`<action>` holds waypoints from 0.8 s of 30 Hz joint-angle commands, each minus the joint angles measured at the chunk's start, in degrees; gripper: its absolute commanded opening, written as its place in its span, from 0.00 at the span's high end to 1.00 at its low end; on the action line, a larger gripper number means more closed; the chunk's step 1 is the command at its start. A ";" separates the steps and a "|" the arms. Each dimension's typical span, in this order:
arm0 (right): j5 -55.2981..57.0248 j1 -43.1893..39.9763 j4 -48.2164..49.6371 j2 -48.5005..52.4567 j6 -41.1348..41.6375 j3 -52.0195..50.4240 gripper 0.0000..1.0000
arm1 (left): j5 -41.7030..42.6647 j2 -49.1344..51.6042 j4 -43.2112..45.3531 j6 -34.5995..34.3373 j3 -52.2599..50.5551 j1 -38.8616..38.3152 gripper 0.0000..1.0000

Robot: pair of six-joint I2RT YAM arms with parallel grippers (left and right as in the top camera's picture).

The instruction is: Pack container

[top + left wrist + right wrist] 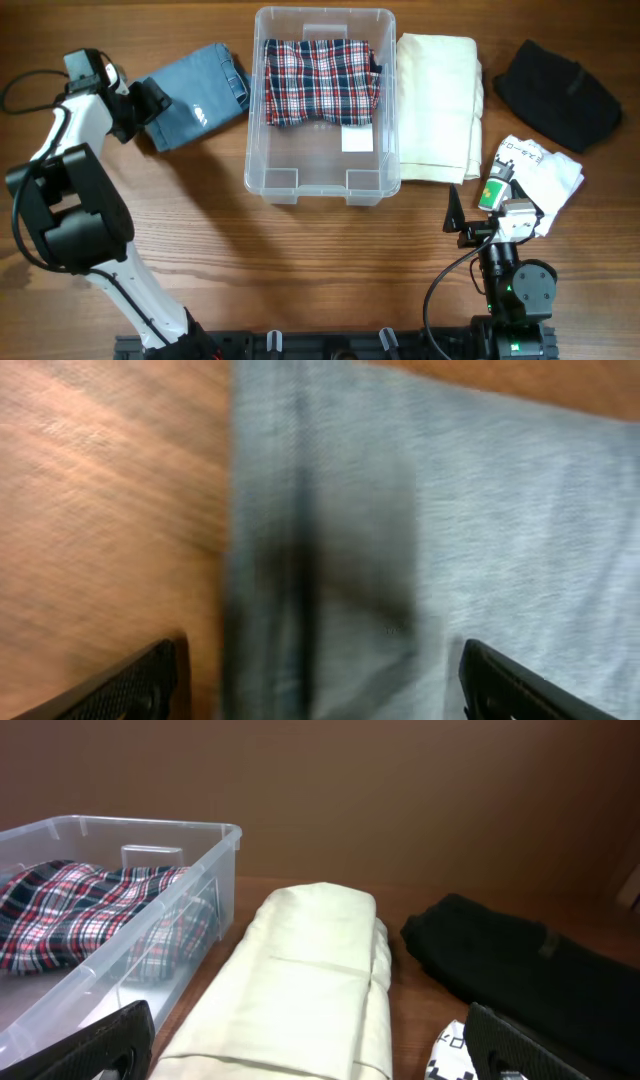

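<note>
At top centre of the overhead view we find the container [320,172], plaid cloth [320,80] inside. We judge it light, stiff and slick, best gripped by its thick rim. Left pincer [320,675] and right pincer [305,1035] both gape, empty.

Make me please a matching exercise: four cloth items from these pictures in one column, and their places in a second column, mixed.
1 plaid cloth
2 denim garment
3 cream cloth
4 black garment

A beside the container, on its right
B inside the container
C farthest to the right
D left of the container

Pairs: 1-B, 2-D, 3-A, 4-C
</note>
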 commanded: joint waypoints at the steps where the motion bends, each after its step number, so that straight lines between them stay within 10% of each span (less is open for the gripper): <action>1: 0.50 -0.24 0.31 -0.24 -0.28 -0.07 0.00 | -0.87 0.94 0.68 -0.15 -0.37 -1.51 0.09; 24: 0.50 -0.24 0.31 -0.24 -0.31 -0.07 0.00 | -6.78 3.23 4.11 -5.07 -0.48 -2.62 0.07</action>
